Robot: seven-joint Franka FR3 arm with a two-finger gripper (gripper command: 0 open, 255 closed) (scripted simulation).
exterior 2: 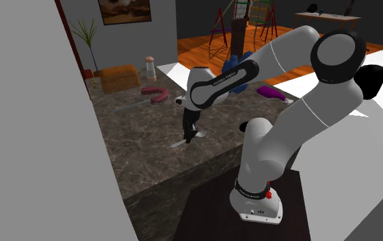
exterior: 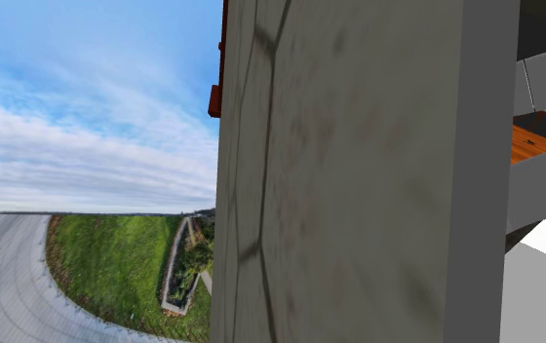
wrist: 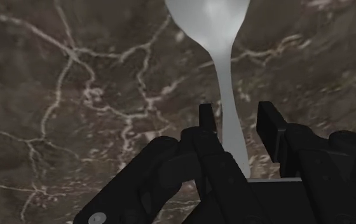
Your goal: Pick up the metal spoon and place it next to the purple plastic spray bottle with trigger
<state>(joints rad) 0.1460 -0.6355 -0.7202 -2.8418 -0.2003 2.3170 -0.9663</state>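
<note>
Fingers [wrist: 272, 127] stand apart astride the spoon [wrist: 226, 89] on the counter [wrist: 75, 95]; grasping and carrying to the purple bottle [exterior 2: 273, 92] remain

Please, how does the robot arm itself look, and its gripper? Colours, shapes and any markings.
The arm has rounded white links with dark joints and a dark band with small light lettering on the forearm. Its round base carries a small red mark. The gripper is all black, with two blocky fingers.

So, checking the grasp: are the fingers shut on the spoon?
No, the fingers stand apart around the handle of the spoon, with marble countertop showing between it and one finger.
</note>
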